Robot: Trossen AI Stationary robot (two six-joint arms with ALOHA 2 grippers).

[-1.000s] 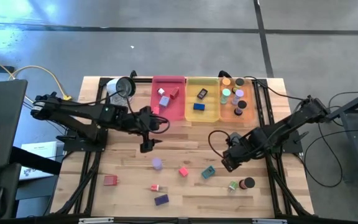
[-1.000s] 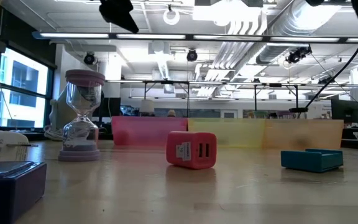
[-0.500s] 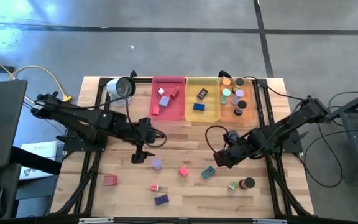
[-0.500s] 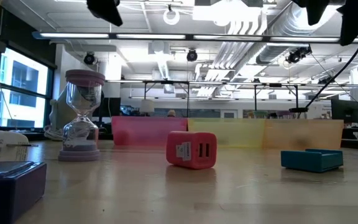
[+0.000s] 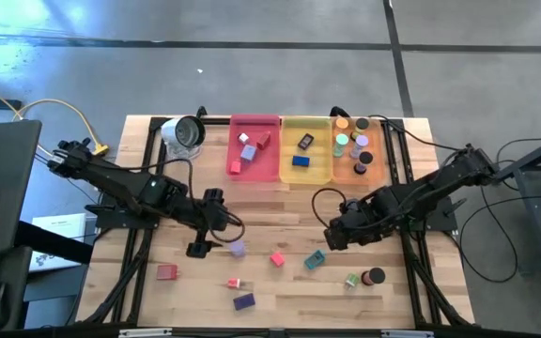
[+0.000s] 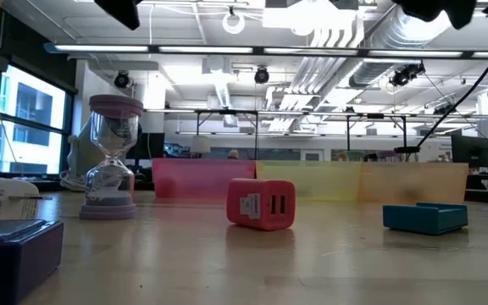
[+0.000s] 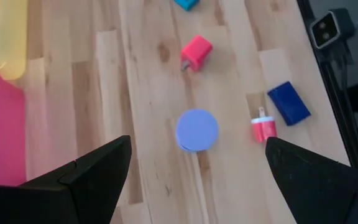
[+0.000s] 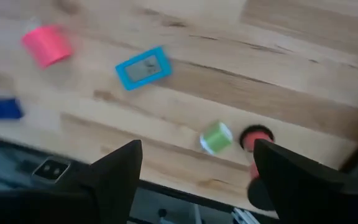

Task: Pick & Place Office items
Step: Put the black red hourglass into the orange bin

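Arms reach in over the wooden table [image 5: 280,211] from either side. The left gripper [image 5: 198,248] hangs above the boards with its fingers [image 7: 86,177] spread wide and nothing between them; the lavender cylinder [image 5: 238,247] stands just beside it, toward the table's middle, and shows between the fingers in the left wrist view. Beyond the cylinder lie a red plug-like block [image 5: 277,258], a small pink-and-white piece [image 5: 235,283] and a dark purple block [image 5: 243,301]; a red block [image 5: 165,272] sits near the gripper on the front side.

The right gripper [image 5: 335,235] hovers above the table with its fingers parted and empty. Just beside it lies a flat teal block [image 5: 315,260]; a little farther off are a small green piece and a black-and-red disc [image 5: 375,277].

Behind both grippers stand three translucent trays side by side. The pink tray [image 5: 255,175] holds red, pink and pale blocks, the yellow tray [image 5: 306,174] a blue block and a dark piece, and the orange tray [image 5: 369,173] several coloured discs and lavender cylinders.
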